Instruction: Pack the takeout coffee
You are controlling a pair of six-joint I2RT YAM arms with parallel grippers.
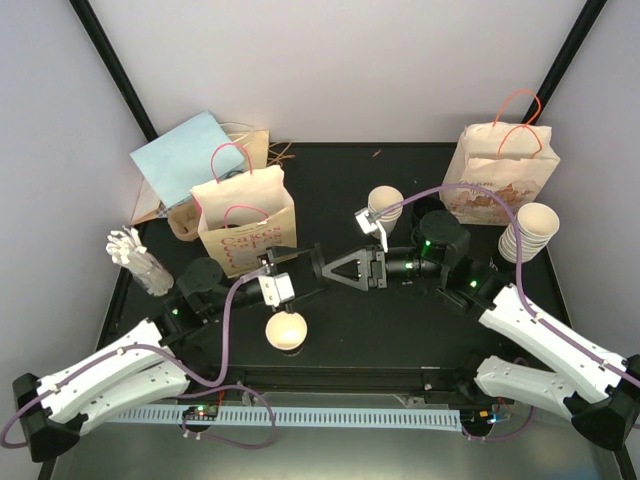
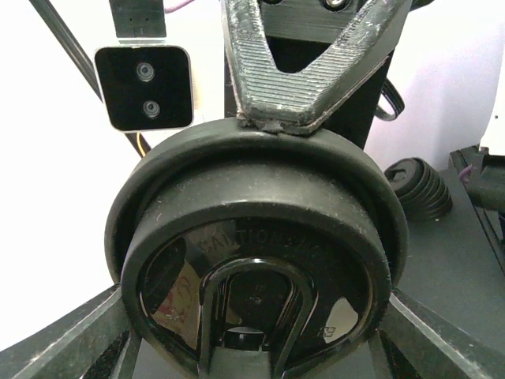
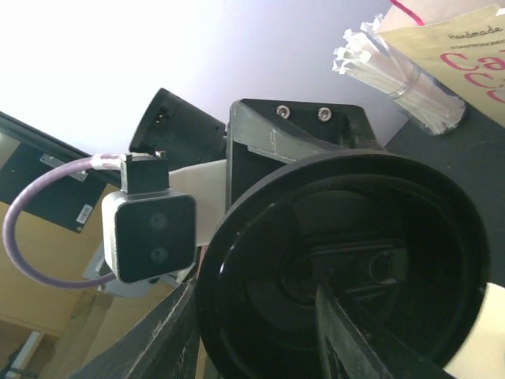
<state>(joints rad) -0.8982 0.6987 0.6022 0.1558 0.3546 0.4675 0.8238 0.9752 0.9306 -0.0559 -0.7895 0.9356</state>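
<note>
A black coffee lid point(image 2: 260, 229) hangs in the air between my two grippers, above the middle of the table. My left gripper point(image 2: 256, 347) spans it across its full width, one finger on each side, and holds it with the sip hole facing that camera. My right gripper point(image 3: 252, 339) meets it from the far side. Its jaws stand apart around the lid's point(image 3: 339, 260) rim wall, one finger outside and one inside. An open paper cup point(image 1: 286, 330) stands on the table below the left gripper point(image 1: 303, 263).
A printed paper bag point(image 1: 245, 215) stands at the back left and another bag point(image 1: 500, 175) at the back right. A cup stack point(image 1: 530, 235) is at the right, another mid-table, bundled stirrers point(image 1: 140, 258) at the left, and spare lids point(image 2: 418, 185) are stacked.
</note>
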